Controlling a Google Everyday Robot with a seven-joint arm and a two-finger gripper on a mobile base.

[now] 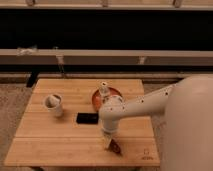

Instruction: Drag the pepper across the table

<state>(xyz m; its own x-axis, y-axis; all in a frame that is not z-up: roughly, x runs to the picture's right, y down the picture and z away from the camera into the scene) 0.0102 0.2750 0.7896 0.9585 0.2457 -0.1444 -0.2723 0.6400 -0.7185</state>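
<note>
The pepper (116, 146) is a small dark-red shape lying on the light wooden table (50, 145) near its front edge, right of centre. My gripper (108, 142) hangs down from the white arm and rests right at the pepper's left end, touching or nearly touching it. The arm reaches in from the right, over the table's middle. Part of the pepper is hidden behind the gripper.
An orange plate (96, 97) with a small white bottle (104, 90) on it stands at the back centre. A flat black rectangle (87, 118) lies mid-table. A white cup (54, 104) stands at the left. A dark logo mark (145, 155) is at the front right corner.
</note>
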